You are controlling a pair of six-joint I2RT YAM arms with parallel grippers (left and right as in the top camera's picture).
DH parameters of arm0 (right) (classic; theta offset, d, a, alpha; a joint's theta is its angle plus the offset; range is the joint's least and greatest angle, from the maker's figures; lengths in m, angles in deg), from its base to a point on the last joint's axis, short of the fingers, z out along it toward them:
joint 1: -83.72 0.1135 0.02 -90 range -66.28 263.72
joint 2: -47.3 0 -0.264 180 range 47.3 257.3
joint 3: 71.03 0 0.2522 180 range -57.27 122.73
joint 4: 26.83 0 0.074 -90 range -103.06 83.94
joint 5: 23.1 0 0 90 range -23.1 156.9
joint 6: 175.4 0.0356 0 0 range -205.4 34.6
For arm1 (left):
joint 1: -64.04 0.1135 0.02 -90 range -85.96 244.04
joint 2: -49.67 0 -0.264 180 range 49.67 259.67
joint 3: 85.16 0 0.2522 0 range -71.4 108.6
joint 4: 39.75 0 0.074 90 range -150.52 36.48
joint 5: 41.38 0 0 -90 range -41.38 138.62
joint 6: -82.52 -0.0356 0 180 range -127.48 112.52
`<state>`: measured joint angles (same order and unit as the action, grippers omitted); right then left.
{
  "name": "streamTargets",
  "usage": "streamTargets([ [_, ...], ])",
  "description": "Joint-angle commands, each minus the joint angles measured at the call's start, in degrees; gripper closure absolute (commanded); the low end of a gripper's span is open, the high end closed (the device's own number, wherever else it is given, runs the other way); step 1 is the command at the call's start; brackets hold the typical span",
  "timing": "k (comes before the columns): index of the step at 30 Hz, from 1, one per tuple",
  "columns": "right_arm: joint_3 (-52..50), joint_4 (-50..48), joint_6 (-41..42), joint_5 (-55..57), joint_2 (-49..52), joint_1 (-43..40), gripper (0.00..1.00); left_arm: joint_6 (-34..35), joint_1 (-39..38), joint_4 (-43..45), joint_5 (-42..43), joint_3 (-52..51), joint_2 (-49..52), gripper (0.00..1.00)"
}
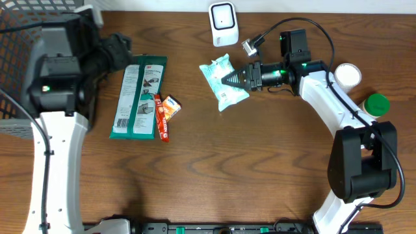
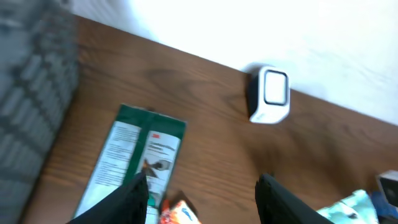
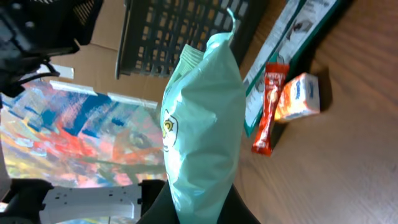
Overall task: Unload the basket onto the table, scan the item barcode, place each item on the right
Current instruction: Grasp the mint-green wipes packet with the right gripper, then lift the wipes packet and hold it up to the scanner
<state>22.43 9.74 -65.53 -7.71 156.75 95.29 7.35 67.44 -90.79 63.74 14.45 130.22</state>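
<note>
Mint-green pouch is pinched tight in my right gripper, held just before the scanner so I can turn its barcode toward it; my left gripper hangs parted, empty.

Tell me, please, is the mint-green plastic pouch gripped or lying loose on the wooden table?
Gripped: in the right wrist view the right gripper is clamped shut on the pouch at its near end.

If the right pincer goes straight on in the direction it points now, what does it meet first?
Apart from the mint-green pouch that the right pincer grips, probably the flat green package, near its right edge. The pincer's height above the table is unclear, so it may pass over it.
</note>
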Motion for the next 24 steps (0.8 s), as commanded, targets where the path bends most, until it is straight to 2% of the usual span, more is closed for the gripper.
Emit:
streamTargets([
  [1, 0.2, -1.4, 5.7, 4.4, -0.7, -0.3, 0.99, 0.3, 4.4, -0.2, 0.5, 0.1, -1.6, 0.43],
  [3, 0.2, -2.1, 5.8, 9.0, -1.5, -0.3, 0.99, 0.3, 6.2, -0.2, 0.8, 0.1, -2.6, 0.42],
  [5, 1.0, -2.6, 5.8, 13.9, -3.0, -0.3, 0.99, 0.3, 7.7, -0.4, 0.7, 0.1, -3.8, 0.34],
  [9, 5.7, -0.3, 4.7, 24.1, -6.8, -0.1, 0.99, 0.2, 10.0, -0.4, 0.7, 0.1, -6.1, 0.27],
  [12, 13.3, 9.8, -2.6, 37.1, -9.6, 0.6, 0.99, 0.2, 11.6, -0.4, 0.7, 0.1, -7.5, 0.22],
  [13, 16.8, 14.4, -5.3, 43.1, -10.1, 1.0, 0.99, 0.2, 12.3, -0.4, 0.7, 0.1, -7.8, 0.18],
  [17, 30.2, 29.2, -15.0, 60.6, -10.4, 2.3, 0.99, 0.3, 15.5, -0.3, 0.7, 0.1, -9.0, 0.17],
  [21, 38.2, 36.5, -26.1, 70.2, -10.4, 3.3, 0.99, 0.3, 19.1, 0.2, 0.7, 0.1, -9.9, 0.16],
  [24, 40.0, 36.2, -32.9, 72.8, -10.5, 4.8, 0.99, 0.3, 21.3, 0.0, 0.7, 0.0, -9.7, 0.16],
])
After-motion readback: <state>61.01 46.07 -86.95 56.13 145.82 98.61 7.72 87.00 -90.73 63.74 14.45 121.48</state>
